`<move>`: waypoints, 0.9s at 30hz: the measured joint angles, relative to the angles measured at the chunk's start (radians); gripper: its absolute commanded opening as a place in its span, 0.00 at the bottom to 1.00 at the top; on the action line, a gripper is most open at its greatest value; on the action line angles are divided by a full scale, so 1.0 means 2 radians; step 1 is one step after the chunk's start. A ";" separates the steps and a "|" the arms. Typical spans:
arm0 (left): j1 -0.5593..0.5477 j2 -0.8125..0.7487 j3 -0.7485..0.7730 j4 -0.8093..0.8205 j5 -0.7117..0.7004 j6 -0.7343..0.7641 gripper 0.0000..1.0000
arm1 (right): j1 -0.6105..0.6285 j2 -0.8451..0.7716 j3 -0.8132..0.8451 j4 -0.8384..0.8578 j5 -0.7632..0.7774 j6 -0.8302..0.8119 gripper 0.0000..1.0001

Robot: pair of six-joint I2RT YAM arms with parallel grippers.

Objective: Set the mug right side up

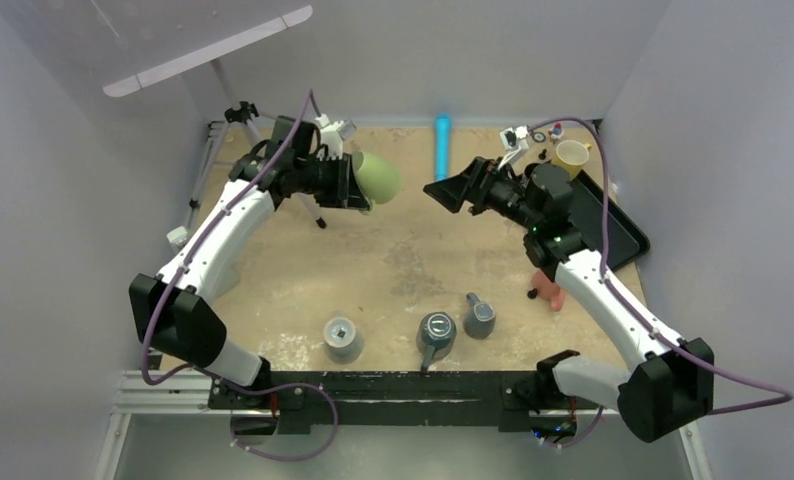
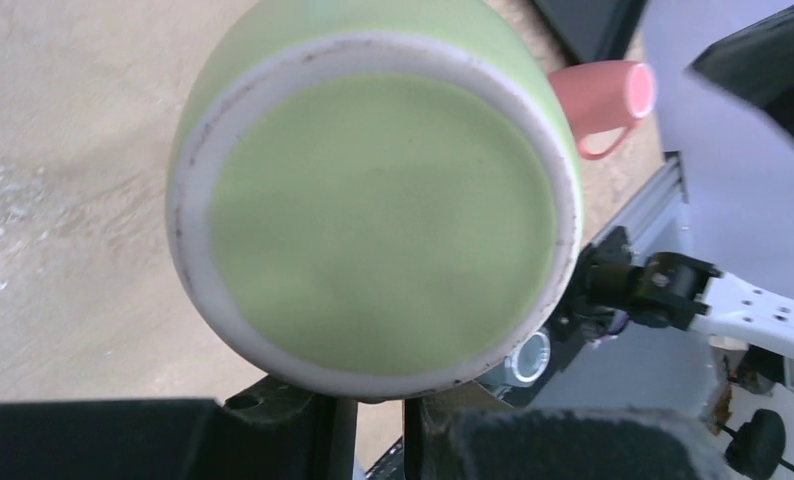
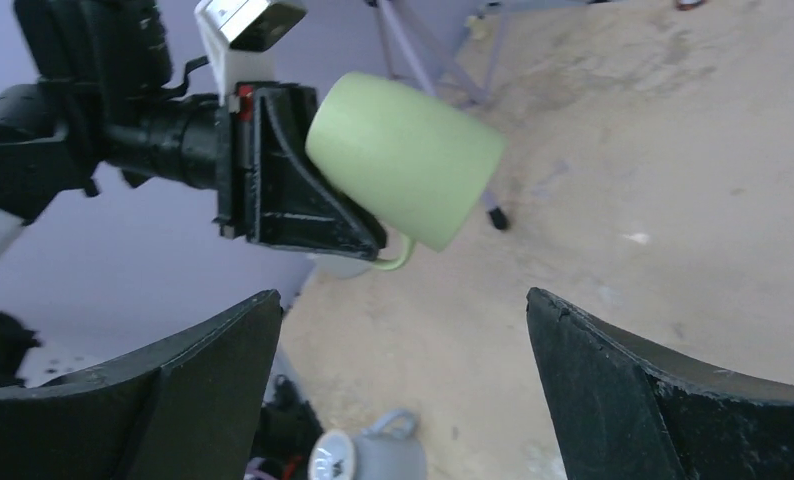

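Left gripper [image 1: 353, 185] is clamping the green mug [image 1: 380, 175], holding it tilted above the table [image 1: 393, 265]. Right gripper [image 1: 441, 192] is hanging with jaws wide apart, facing the mug.

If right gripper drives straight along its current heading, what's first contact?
Probably the green mug, held on its side by the left gripper; the open right gripper points at it across a gap. Its wrist view shows the mug slightly above centre, so it might pass underneath. Depth unclear.

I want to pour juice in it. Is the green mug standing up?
No, tipped sideways. The left fingers hold the green mug off the table, its bottom pointing sideways.
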 measured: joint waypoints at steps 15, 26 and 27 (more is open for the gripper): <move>-0.018 -0.018 0.070 -0.020 0.087 -0.050 0.00 | 0.032 0.073 -0.015 0.232 -0.033 0.168 0.97; -0.025 -0.021 0.088 -0.012 0.105 -0.068 0.00 | 0.045 0.112 -0.007 0.317 -0.067 0.244 0.81; -0.026 -0.020 0.088 -0.010 0.106 -0.071 0.00 | 0.048 0.113 -0.007 0.330 -0.072 0.255 0.80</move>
